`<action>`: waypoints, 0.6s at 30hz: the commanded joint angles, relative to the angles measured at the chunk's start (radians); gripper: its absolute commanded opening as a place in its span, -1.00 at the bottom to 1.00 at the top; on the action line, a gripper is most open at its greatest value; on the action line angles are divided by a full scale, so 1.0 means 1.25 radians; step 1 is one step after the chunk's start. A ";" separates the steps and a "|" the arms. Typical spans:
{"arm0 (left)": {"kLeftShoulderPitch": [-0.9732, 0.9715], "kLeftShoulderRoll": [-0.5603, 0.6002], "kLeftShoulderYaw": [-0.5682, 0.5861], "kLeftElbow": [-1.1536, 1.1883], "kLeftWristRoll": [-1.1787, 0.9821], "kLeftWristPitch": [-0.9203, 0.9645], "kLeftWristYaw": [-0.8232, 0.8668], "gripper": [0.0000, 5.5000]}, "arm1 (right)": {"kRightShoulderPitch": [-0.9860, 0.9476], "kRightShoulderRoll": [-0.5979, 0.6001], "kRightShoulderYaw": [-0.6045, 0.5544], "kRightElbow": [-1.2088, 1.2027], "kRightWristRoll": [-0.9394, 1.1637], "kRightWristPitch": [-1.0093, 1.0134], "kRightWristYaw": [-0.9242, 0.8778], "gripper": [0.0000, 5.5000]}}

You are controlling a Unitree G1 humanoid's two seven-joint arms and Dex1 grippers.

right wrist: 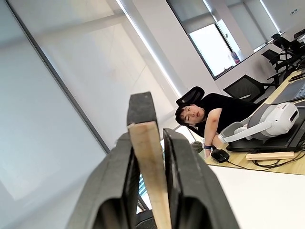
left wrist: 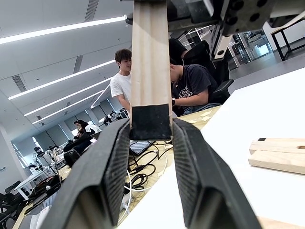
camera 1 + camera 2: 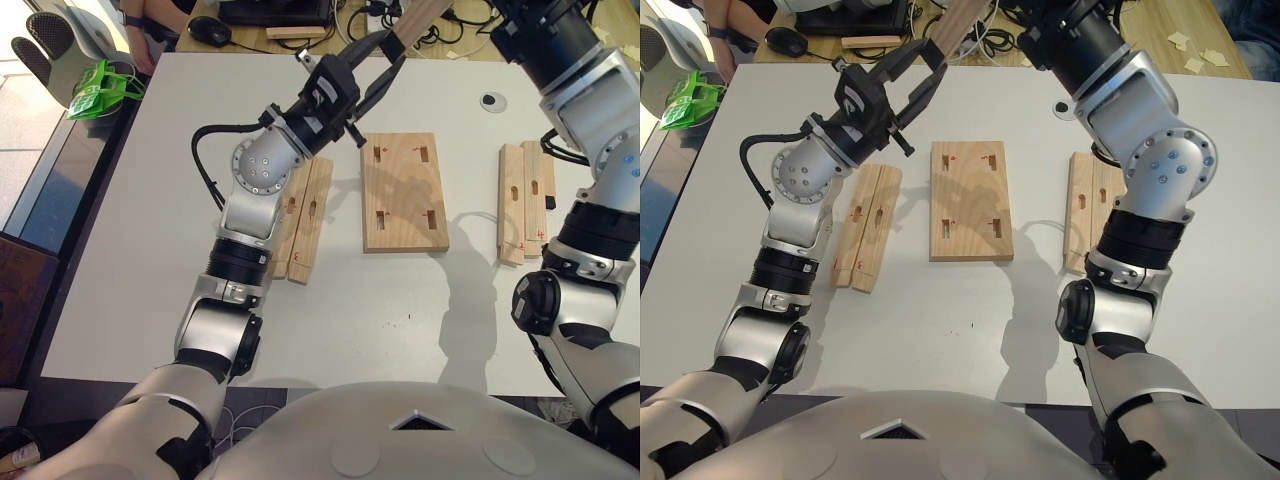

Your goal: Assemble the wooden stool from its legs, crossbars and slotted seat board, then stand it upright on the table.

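Note:
A wooden leg with a dark end is held in the air above the table's far edge. My left gripper is opening at that dark end; in the left wrist view the fingers are on both sides of it. My right gripper is shut on the same leg higher up. The slotted seat board lies flat at the table's middle. Two wooden pieces lie side by side to its left under my left arm. Three more pieces lie to its right.
The white table has free room along its front. A small round object lies at the back right. A green bag sits off the left edge. A black mouse, cables and a wood strip lie behind.

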 commanded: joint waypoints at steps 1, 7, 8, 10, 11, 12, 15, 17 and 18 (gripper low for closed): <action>-0.022 -0.008 0.002 0.008 0.020 0.002 0.019 -0.40 | 0.010 0.021 0.001 -0.026 0.007 -0.015 -0.017 -0.80; -0.021 -0.018 0.009 0.016 0.074 0.013 0.101 -0.11 | 0.012 0.063 -0.023 -0.046 -0.023 -0.104 -0.071 -0.86; -0.020 -0.013 0.012 0.026 0.095 0.020 0.125 -0.06 | 0.011 0.066 -0.030 -0.047 -0.035 -0.128 -0.086 -0.86; -0.024 0.013 0.038 0.069 0.150 0.067 0.206 0.05 | 0.019 0.043 -0.023 -0.059 -0.115 -0.191 -0.109 -0.86; -0.028 0.015 0.085 0.090 0.133 0.127 0.254 0.07 | 0.053 0.010 0.008 -0.093 -0.187 -0.219 -0.105 -0.86; -0.029 0.005 0.155 0.105 0.076 0.201 0.300 0.14 | 0.118 -0.023 0.042 -0.135 -0.276 -0.249 -0.114 -0.86; -0.013 -0.031 0.292 0.093 -0.077 0.344 0.354 0.28 | 0.297 -0.053 0.100 -0.220 -0.464 -0.304 -0.176 -0.86; 0.014 -0.043 0.325 0.057 -0.126 0.390 0.361 0.36 | 0.392 -0.053 0.098 -0.240 -0.542 -0.341 -0.207 -0.86; 0.028 -0.046 0.329 0.037 -0.137 0.403 0.363 0.40 | 0.426 -0.060 0.097 -0.241 -0.569 -0.363 -0.207 -0.86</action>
